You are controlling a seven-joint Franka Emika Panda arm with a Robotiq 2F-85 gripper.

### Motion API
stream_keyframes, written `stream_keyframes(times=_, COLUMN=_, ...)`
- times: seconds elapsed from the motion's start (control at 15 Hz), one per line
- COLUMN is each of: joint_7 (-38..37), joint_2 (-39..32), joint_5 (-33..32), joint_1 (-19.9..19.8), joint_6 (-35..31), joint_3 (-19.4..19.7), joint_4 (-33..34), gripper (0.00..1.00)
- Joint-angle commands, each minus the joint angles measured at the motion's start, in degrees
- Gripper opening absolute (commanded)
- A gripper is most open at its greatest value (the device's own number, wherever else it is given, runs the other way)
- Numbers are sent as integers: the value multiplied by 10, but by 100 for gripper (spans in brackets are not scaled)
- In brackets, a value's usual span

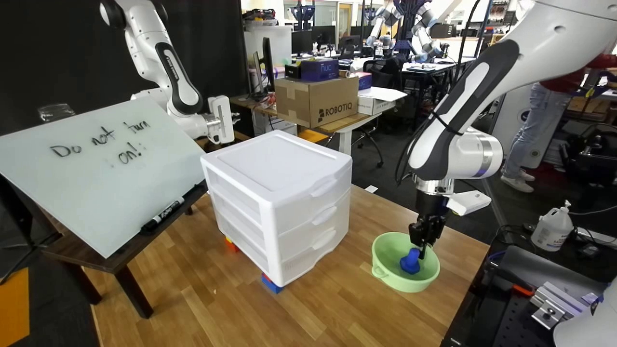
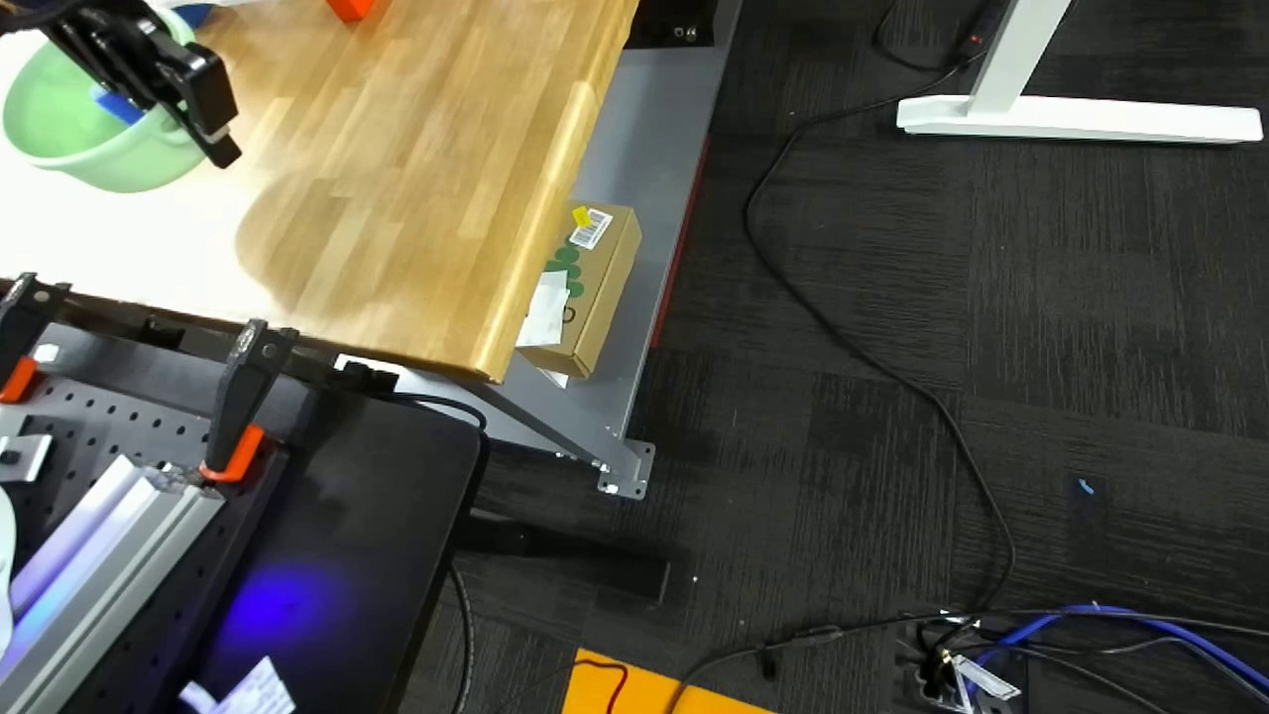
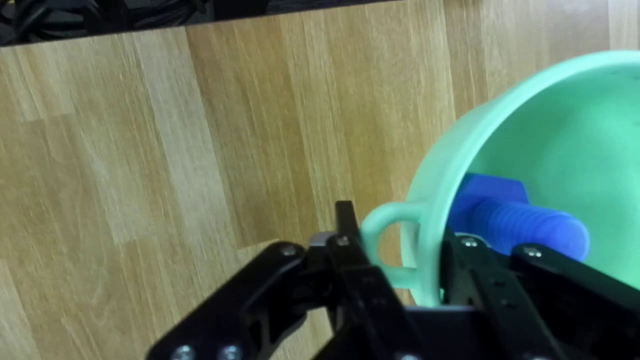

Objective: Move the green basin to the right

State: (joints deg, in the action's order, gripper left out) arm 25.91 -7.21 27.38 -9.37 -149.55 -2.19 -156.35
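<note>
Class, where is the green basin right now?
In an exterior view, the green basin is right of the white drawer unit; in the wrist view, the claw straddles its rim.

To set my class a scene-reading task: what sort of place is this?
Most likely a robotics lab: a second white robot arm stands behind the tilted board, more robot arms show in the background, and a cardboard box is marked ROBOTIQ.

I am working in a robotics lab: another white arm (image 1: 173, 72) is standing behind a whiteboard (image 1: 106, 168), more arms (image 1: 424, 33) are showing farther back near monitors (image 1: 324, 34), a ROBOTIQ carton (image 1: 316, 101) is resting on a desk (image 1: 346, 123), and metal profiles (image 2: 104, 575) are lying on a perforated plate (image 2: 129, 416)
</note>
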Motion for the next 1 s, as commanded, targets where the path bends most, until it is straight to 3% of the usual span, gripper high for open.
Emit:
stream_keyframes(times=0.0, joint_7=26, joint_2=30, joint_5=33, joint_1=-3, joint_6=-24, joint_3=13, joint_4=-38, gripper=8)
stream_keyframes(times=0.93, joint_7=118, joint_2=27, joint_5=213, joint_1=-14, joint_6=-55, joint_3=70, joint_4=-27, gripper=8)
